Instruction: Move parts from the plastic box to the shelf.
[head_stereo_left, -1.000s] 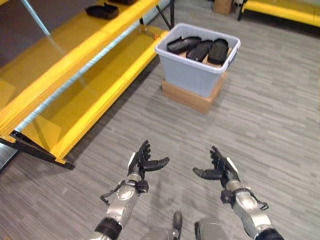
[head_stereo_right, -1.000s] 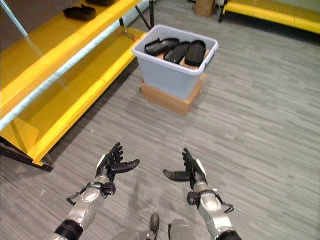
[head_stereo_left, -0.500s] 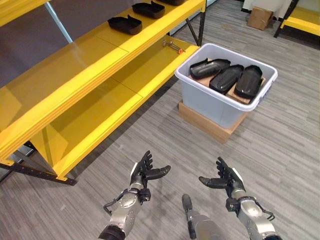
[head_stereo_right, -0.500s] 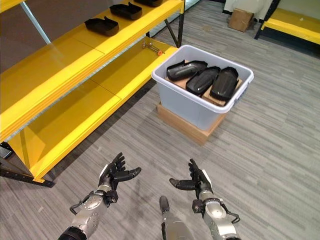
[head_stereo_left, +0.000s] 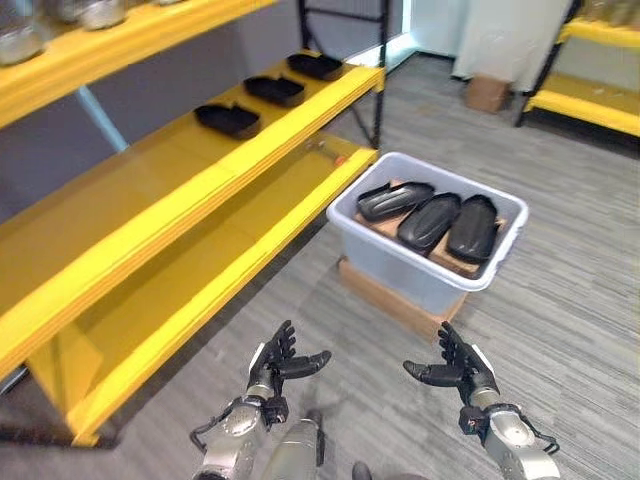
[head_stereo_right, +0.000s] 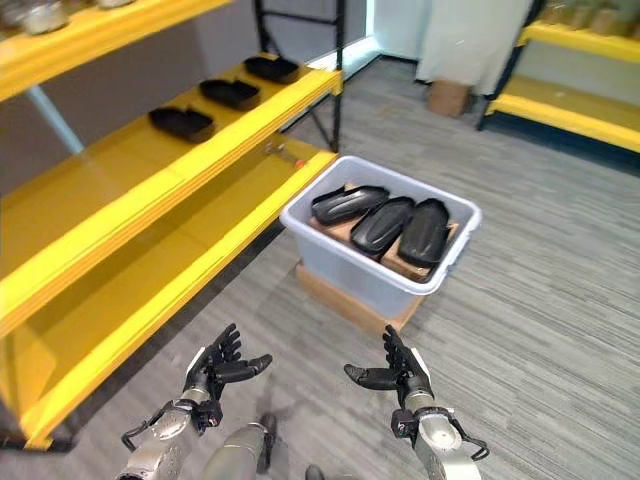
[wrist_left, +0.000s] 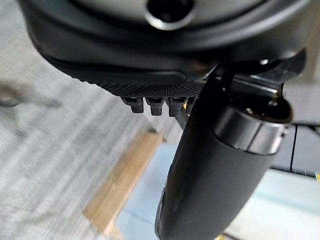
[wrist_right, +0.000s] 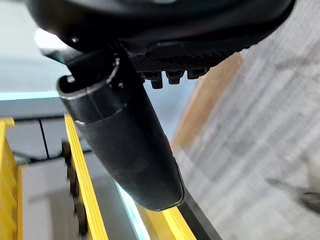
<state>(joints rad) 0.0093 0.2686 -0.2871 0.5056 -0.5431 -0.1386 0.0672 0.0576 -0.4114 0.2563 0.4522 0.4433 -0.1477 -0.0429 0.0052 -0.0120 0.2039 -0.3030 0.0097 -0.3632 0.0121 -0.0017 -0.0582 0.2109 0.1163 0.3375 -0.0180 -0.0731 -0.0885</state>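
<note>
Grey plastic box (head_stereo_left: 420, 265): on a wooden block (head_stereo_left: 385, 298), beside the yellow shelf (head_stereo_left: 150, 215). Holds three black parts (head_stereo_left: 428, 219). Three more black trays (head_stereo_left: 228, 119) on the shelf. Left hand (head_stereo_left: 272, 362), right hand (head_stereo_left: 462, 370): both near the box, fingers spread, empty.

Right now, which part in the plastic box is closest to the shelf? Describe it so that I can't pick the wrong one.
Start at the yellow shelf on the robot's left, then find the grey plastic box on a flat cardboard base beside its lower level. Three black parts lie side by side in it. The one you want is the black part nearest the shelf, lying more crosswise than the other two.
</note>
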